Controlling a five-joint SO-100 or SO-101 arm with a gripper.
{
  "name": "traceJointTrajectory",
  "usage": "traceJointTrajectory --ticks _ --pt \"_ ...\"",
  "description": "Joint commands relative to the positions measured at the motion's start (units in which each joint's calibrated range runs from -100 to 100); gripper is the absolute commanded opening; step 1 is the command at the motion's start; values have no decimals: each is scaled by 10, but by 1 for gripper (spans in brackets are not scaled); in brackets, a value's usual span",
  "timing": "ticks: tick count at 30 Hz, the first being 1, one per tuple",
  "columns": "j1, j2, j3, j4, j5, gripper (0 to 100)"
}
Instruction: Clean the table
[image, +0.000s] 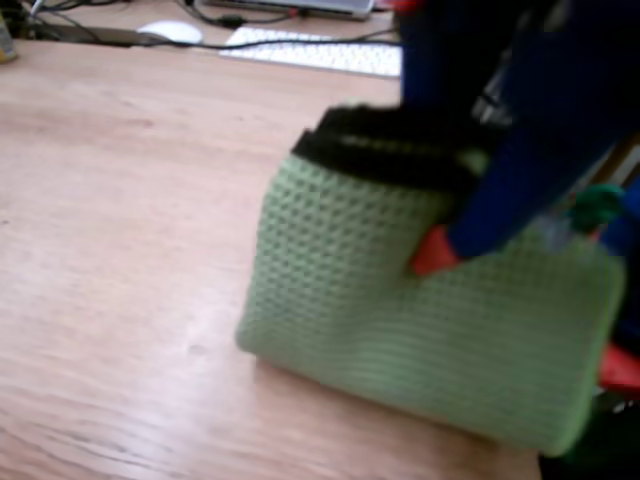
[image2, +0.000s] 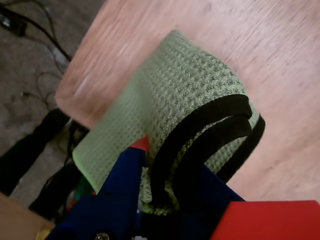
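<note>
Gripping a folded pale-green waffle-weave cloth with black trim (image2: 195, 95), blue two-finger gripper with red tips (image2: 165, 165) clamped on the black-edged folds, one finger on top, the other beneath. Bunched up in the jaws over the large reddish-brown wood-grain table (image: 130, 200), near its edge and partly overhanging. Wiping likely under way; no dirt visible, much bare surface ahead unwiped. Beyond the jaws, white keyboard (image: 320, 50), white mouse (image: 170, 32); below, grey floor with cables (image2: 30, 65).

Motion-blurred in fixed view: green cloth (image: 400, 300), blue arm (image: 540, 150). Keyboard (image: 320, 50) and mouse (image: 170, 32) just inside top edge. Jaws largely visible in wrist view.
</note>
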Motion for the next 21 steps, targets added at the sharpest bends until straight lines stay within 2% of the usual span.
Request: traceJointTrajectory --ticks 1,4,9,12,15,18,21 --pt "-5 -22 95 -170 -3 1" --pt "-14 -22 179 -246 4 1" --pt "-137 -25 261 -250 4 1" --pt "-158 -31 276 -250 3 1" --pt "-124 -29 276 -251 -2 1" --pt "-24 -22 277 -251 -3 1" --pt "2 30 278 -251 -3 1"
